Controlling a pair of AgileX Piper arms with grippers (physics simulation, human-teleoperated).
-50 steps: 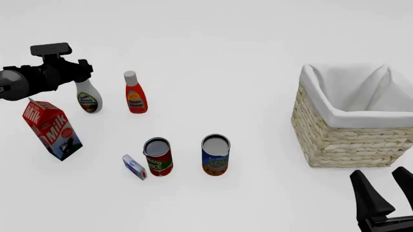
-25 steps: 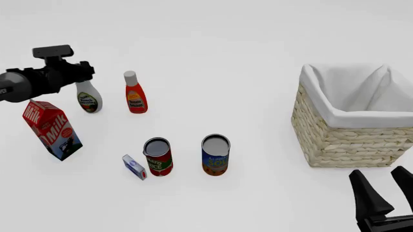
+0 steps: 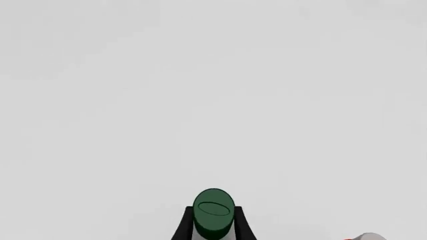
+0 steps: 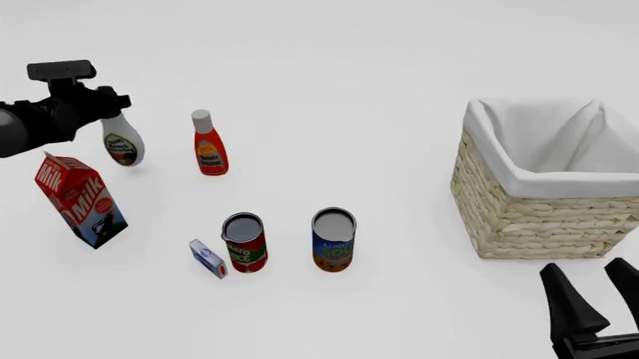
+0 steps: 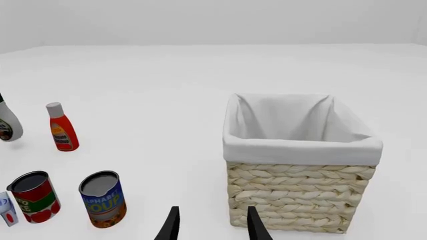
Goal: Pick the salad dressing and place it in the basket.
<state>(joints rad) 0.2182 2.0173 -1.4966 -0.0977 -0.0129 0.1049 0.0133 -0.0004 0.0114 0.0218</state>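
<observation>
The salad dressing (image 4: 122, 146), a white teardrop bottle with an oval label, hangs at the far left. My left gripper (image 4: 106, 106) is shut on its neck and holds it a little above the table. In the left wrist view its dark green cap (image 3: 213, 214) sits between the two black fingers (image 3: 181, 228). The bottle's edge also shows in the right wrist view (image 5: 7, 126). The wicker basket (image 4: 519, 184) with white lining stands at the right, also seen in the right wrist view (image 5: 300, 148). My right gripper (image 4: 587, 269) is open and empty in front of the basket, also visible in its wrist view (image 5: 212, 210).
A red bottle with white cap (image 4: 209, 146) stands right of the dressing. A milk carton (image 4: 80, 199) leans at the left. A red can (image 4: 245, 243), a blue soup can (image 4: 334, 240) and a small blue-white box (image 4: 208, 259) stand in the middle front.
My left gripper has lifted the salad dressing and carried it a little to the left, away from the red bottle. The right arm has not moved.
</observation>
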